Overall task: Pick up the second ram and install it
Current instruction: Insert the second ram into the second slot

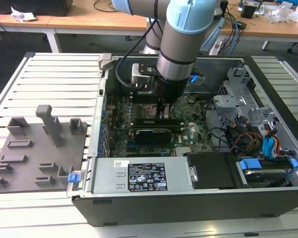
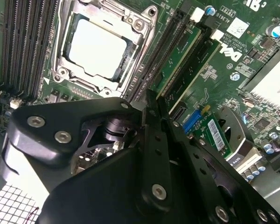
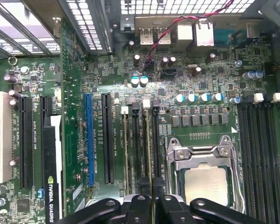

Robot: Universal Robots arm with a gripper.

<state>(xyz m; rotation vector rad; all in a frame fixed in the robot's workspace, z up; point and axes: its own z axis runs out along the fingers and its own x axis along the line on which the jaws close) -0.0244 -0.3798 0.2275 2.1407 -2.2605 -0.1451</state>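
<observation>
Pale slatted workbench (image 1: 49, 74) underneath, carrying an open computer case (image 1: 188, 198), with a grey tray (image 1: 20, 163) of plastic blocks lying flat toward the exterior view's left, well apart from the work. Reaches down into the case from above with the arm (image 1: 181, 44), wrist upright over the motherboard (image 3: 200, 70). Clenches the gripper (image 3: 154, 205) on the second ram (image 3: 153, 149), fingers pressed close on either face of the thin green stick near the middle of its length. Holds the stick edge-on and upright, running along one of the long black slots just beside the processor socket (image 3: 203, 179), with an empty-looking slot (image 3: 140, 144) next to it on the far side from the socket. Hard to tell whether the lower edge is touching the slot floor or hanging just above it. Reads as the install step, pick-up already done: stick out of the tray and lined up over the board. Calls, by judgement, for a straight push down with no tilt, edge kept true to the slot along its whole length, and the white end clip (image 3: 146, 103) free to swing in and lock; any skew risks jamming or bending the board.
</observation>
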